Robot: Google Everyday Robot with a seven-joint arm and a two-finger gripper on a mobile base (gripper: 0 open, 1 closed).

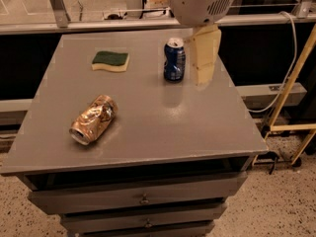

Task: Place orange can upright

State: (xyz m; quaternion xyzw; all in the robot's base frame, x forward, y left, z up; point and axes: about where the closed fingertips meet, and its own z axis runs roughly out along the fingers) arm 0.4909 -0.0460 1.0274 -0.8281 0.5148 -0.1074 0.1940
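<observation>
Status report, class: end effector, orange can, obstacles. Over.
End effector at back right, beside blue can. Orange can on its side, front left, ungrasped. Sponge well apart.

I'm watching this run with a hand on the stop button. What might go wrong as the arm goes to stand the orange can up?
The gripper hangs right beside the upright blue can; swinging across toward the orange can, it may well knock the blue can over. The orange can lies on its side, crumpled, near the front edge of the table; a nudge or poor grip might roll it off.
</observation>
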